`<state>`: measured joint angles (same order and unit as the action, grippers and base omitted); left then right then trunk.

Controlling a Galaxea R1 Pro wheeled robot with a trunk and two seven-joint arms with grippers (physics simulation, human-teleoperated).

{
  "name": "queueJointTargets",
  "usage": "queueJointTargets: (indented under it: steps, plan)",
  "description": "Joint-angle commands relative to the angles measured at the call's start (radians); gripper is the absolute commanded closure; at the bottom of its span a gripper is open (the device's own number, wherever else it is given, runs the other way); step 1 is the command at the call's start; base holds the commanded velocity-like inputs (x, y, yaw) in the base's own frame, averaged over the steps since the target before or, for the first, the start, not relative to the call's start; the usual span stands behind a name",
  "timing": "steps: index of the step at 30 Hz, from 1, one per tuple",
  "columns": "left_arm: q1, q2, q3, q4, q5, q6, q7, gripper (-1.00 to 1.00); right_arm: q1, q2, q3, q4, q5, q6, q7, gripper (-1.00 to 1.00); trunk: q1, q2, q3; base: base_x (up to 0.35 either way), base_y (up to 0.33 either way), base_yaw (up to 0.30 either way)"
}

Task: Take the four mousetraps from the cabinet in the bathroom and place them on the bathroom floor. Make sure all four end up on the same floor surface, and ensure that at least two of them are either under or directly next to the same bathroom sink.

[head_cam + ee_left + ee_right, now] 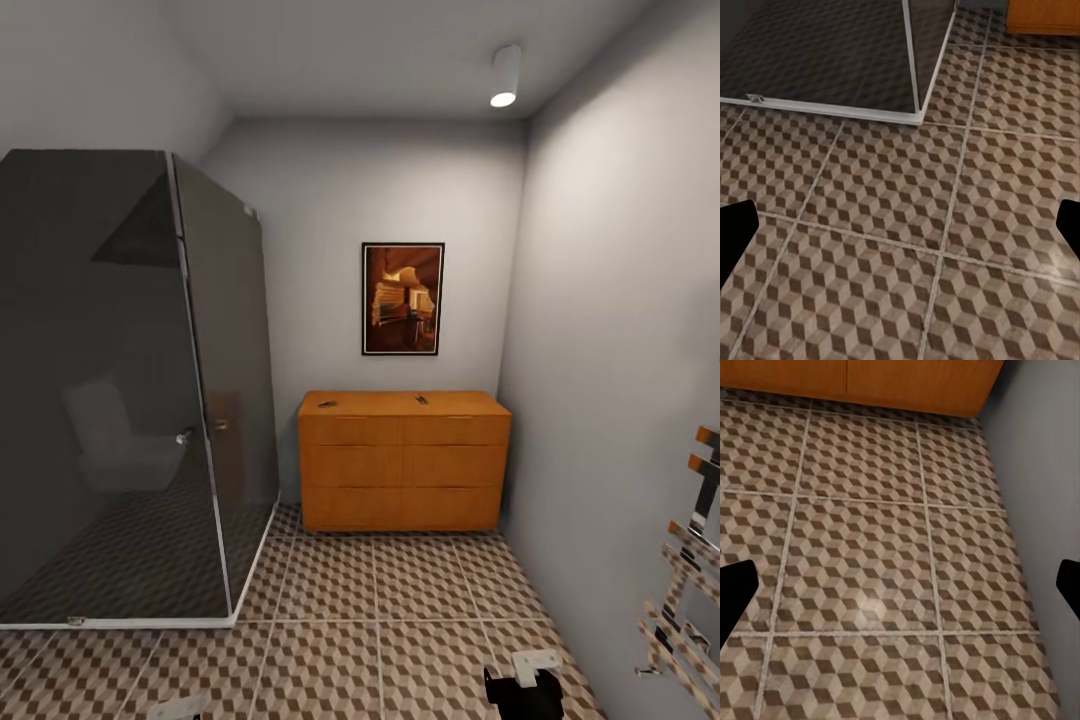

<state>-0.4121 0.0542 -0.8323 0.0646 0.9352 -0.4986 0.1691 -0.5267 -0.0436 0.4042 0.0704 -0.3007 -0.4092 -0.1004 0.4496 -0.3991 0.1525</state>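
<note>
The orange-brown cabinet (404,460) stands against the far wall, drawers shut. On its flat top lie two small dark-wired mousetraps, one near the left end (327,404) and one right of the middle (421,399). The cube-patterned bathroom floor (400,600) stretches from me to the cabinet. My right gripper (525,680) hangs low over the tiles; in the right wrist view (900,592) its fingertips (735,585) stand wide apart and empty, with the cabinet base (870,379) ahead. My left gripper (900,232) is also open over bare floor (907,225). The bathroom sink is out of view.
A dark glass shower enclosure (130,400) fills the left side, its chrome-framed corner (919,112) reaching onto the tiles. A towel rail (690,580) juts from the grey right wall. A framed picture (402,298) hangs above the cabinet.
</note>
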Motion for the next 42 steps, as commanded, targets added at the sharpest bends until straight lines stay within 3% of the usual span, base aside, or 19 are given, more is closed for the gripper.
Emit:
queueJointTargets:
  steps: [1,15,42]
  plan:
    - [0.0,0.0,-0.006,0.001,-0.003,-0.001,0.006,-1.0,-0.001,0.001,0.008,0.003,-0.007,-0.005,-0.001,-1.0,0.0,-0.001,-0.001,0.015,-0.007,0.0]
    - [-0.001,0.0,-0.007,0.001,-0.003,-0.001,0.007,-1.0,-0.001,-0.001,0.008,0.003,-0.009,-0.005,-0.001,-1.0,0.0,-0.001,-0.022,0.042,-0.015,0.0]
    - [-0.001,0.0,-0.007,0.001,-0.004,-0.001,0.007,-1.0,-0.001,-0.002,0.008,0.003,-0.009,-0.005,-0.001,-1.0,0.0,-0.001,-0.067,0.295,-0.164,0.0]
